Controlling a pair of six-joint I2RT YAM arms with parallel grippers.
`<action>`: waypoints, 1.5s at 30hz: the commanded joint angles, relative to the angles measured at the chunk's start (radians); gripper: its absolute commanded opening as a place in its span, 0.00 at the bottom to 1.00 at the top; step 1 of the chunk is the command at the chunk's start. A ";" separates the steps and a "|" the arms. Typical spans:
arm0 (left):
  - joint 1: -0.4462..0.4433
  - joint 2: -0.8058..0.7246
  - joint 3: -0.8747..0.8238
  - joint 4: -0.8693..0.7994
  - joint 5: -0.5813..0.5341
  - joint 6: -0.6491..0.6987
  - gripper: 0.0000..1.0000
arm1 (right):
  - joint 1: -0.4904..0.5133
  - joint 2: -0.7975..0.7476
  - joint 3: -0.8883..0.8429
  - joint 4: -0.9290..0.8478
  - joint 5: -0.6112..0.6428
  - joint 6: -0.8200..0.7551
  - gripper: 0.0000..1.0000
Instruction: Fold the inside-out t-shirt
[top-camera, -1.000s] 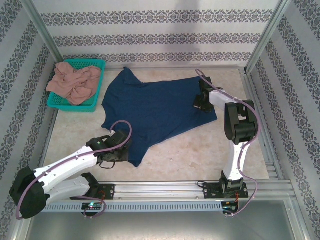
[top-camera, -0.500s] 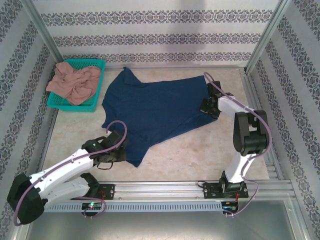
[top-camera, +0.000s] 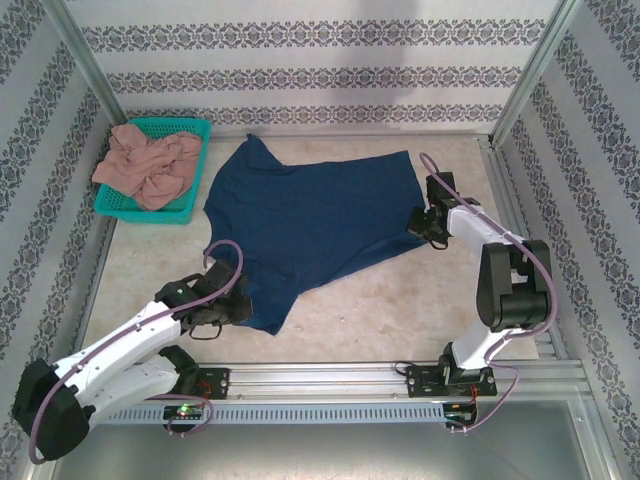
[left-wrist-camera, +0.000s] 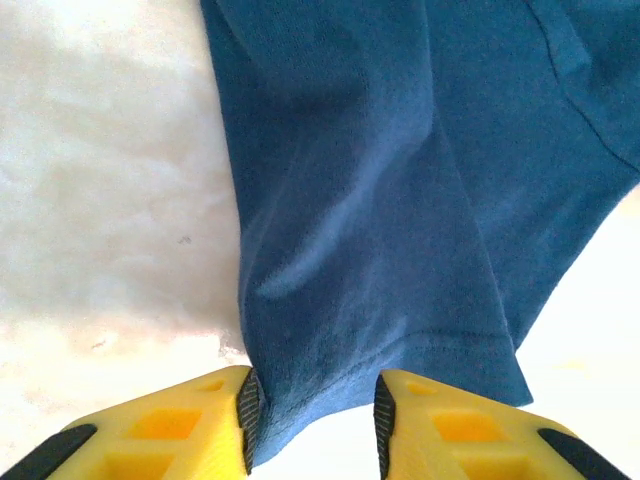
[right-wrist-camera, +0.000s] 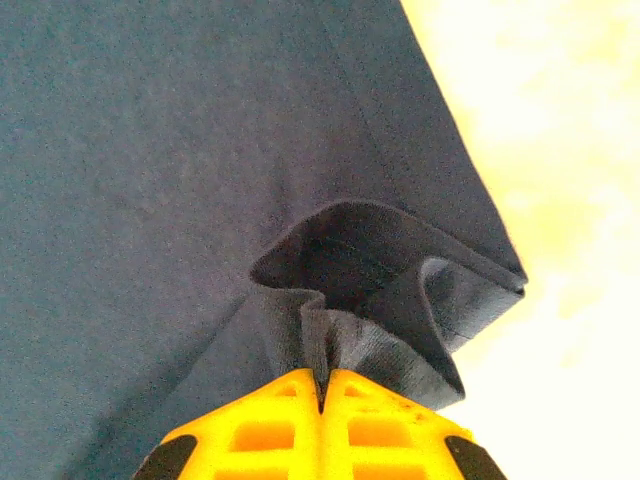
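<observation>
Roughly spread, the dark navy blue short-sleeved cotton t-shirt (top-camera: 310, 225) lies flat about the middle of the pale mottled surface (top-camera: 400, 300). Its cloth is mostly smooth, with one point reaching toward eleven o'clock and a narrow tongue running down to seven o'clock. At that tongue the left pincer (left-wrist-camera: 315, 405) stands released. Its yellow fingers (left-wrist-camera: 200, 420) sit apart, and the stitched hem lies loose between them, touching the dark inner pad of the left-hand one. At three o'clock of the shirt the right pincer (right-wrist-camera: 322, 385) is clenched on a corner of the cloth. The fabric bunches into a small raised fold just ahead of the closed tips, and a hem seam runs along the edge beside it. A teal plastic mesh basket (top-camera: 190, 125) stands at ten o'clock, near the shirt's far-left point but not touching it. It holds a crumpled pinkish-tan garment (top-camera: 148, 165) that rises above its rim. Both arms reach in from six o'clock, one to each side of the shirt.
</observation>
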 joint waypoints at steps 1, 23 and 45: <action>0.038 0.014 -0.027 0.010 0.038 0.024 0.40 | -0.011 -0.038 -0.016 -0.014 -0.016 -0.027 0.00; 0.067 -0.063 -0.041 -0.022 0.030 -0.030 0.00 | -0.034 -0.177 -0.061 -0.092 0.002 -0.052 0.00; 0.070 -0.314 0.256 -0.349 0.077 -0.140 0.00 | -0.121 -0.376 -0.185 -0.150 -0.074 -0.069 0.00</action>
